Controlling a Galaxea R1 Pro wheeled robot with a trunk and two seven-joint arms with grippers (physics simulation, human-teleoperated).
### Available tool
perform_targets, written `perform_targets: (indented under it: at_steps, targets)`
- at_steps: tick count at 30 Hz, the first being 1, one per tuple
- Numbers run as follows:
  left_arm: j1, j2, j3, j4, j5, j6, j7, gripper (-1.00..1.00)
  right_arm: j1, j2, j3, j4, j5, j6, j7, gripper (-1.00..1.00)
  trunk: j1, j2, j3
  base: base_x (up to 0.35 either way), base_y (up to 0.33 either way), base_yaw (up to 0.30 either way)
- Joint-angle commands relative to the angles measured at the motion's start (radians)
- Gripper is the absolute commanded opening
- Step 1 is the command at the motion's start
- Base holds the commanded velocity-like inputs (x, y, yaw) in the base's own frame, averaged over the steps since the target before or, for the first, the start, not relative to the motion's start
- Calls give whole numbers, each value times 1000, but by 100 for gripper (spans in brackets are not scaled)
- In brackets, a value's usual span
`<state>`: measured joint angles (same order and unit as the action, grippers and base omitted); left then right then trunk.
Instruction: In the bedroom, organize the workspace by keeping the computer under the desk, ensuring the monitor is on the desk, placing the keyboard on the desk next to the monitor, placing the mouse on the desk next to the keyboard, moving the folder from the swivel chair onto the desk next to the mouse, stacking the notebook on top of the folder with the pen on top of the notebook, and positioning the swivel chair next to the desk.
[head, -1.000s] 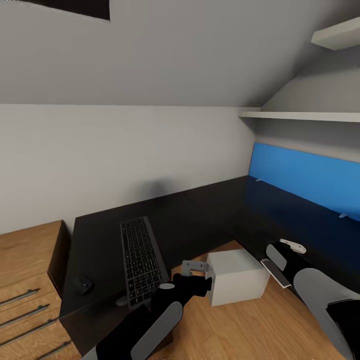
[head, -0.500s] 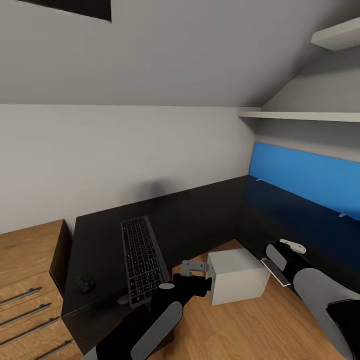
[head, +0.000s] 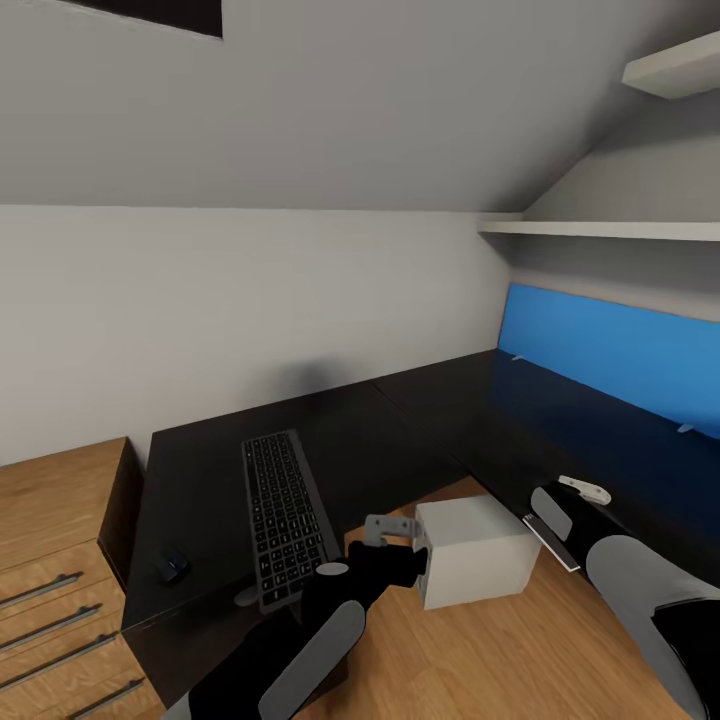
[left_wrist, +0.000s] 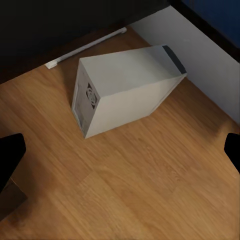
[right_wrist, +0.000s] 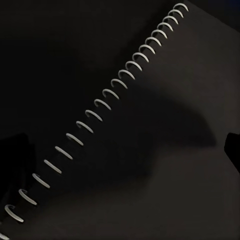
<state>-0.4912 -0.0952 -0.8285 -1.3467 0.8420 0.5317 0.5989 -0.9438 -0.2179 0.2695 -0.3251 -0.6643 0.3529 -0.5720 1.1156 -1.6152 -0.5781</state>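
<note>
- We see the L-shaped desk (head: 400, 430) filling the corner under the sloped grey wall, its black tabletop backed on the right by a blue panel (head: 610, 360).
- The keyboard (head: 285, 515) lies lengthwise on the left wing of the tabletop, and the mouse (head: 171, 568) sits to its left, near the front edge and apart from it.
- The computer (head: 472, 551) stands on the light wood floor (head: 500, 660) in the inner angle of the desk; in the left wrist view it is a pale grey tower (left_wrist: 125, 87) with a white desk foot bar (left_wrist: 85, 47) just behind it.
- Our left gripper (head: 395, 530) hangs over the floor just left of the tower, apart from it. Its fingertips sit at opposite edges of the left wrist view, so the jaws stand wide apart with nothing between them.
- Our right gripper (head: 575, 500) is over the right wing of the tabletop. The right wrist view shows a dark spiral-bound notebook (right_wrist: 165, 150) close beneath it, with a row of white wire rings (right_wrist: 100, 107). Its jaws look spread, with nothing gripped.
- A wood drawer cabinet (head: 55, 560) with long metal handles adjoins the desk on the left, and two white shelves (head: 600, 230) hang above the right wing.
</note>
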Motion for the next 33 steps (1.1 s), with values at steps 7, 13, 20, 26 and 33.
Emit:
perform_targets:
  at_steps: [7, 13, 20, 26, 33]
  targets:
    - [-1, 1, -1, 0, 12, 1, 10, 100, 0, -1, 7, 6, -11, 12, -5, 100, 0, 0, -1, 0, 0, 0]
    - [-1, 2, 0, 22, 13, 1, 9, 100, 0, -1, 7, 6, -11, 12, -5, 100, 0, 0, -1, -10, 0, 0]
    - [-1, 2, 0, 29, 12, 1, 9, 100, 0, -1, 7, 6, -11, 12, -5, 100, 0, 0, -1, -181, 0, 0]
    - [-1, 2, 0, 30, 12, 1, 9, 100, 0, -1, 7, 6, -11, 12, -5, 100, 0, 0, -1, -59, 0, 0]
    - [-1, 2, 0, 30, 11, 1, 9, 100, 0, -1, 8, 6, -11, 11, -5, 100, 0, 0, -1, -10, 0, 0]
